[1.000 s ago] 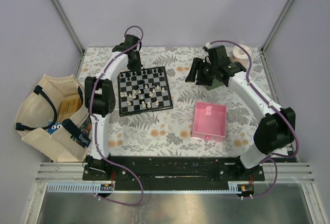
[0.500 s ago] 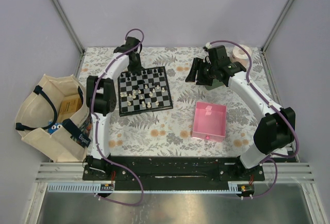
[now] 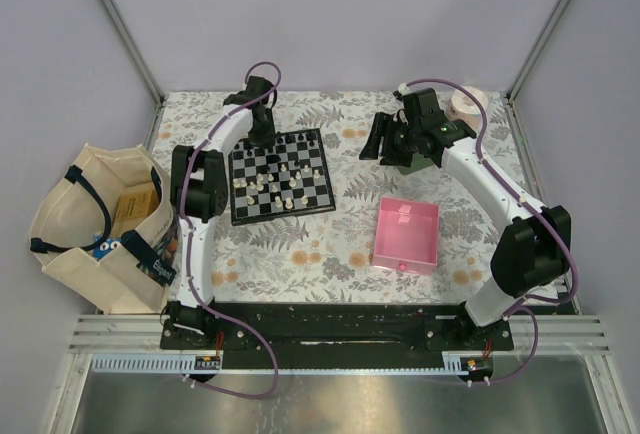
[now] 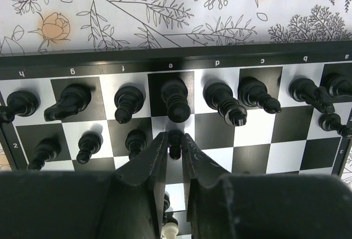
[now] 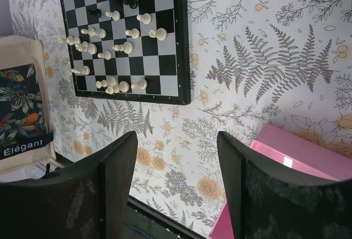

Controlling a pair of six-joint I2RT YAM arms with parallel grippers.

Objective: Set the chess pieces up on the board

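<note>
The chessboard (image 3: 283, 216) lies on the floral cloth at the back left. Black pieces (image 4: 127, 101) stand in a row along its far edge (image 4: 165, 63), with black pawns in the row in front. Cream-white pieces (image 5: 104, 46) are scattered over the near half. My left gripper (image 3: 262, 134) is over the far edge of the board. In the left wrist view its jaws (image 4: 175, 140) are closed on a black pawn (image 4: 175, 150) standing on the e-file square of the pawn row. My right gripper (image 3: 385, 139) hovers open and empty (image 5: 176, 140) to the right of the board.
A pink tray (image 3: 406, 235) sits at the right front; its corner shows in the right wrist view (image 5: 308, 151). A cloth bag (image 3: 100, 224) stands off the table's left edge. A roll of tape (image 3: 465, 104) is at the back right corner.
My left gripper has come down slightly over the board's far edge. The right arm has not moved.
</note>
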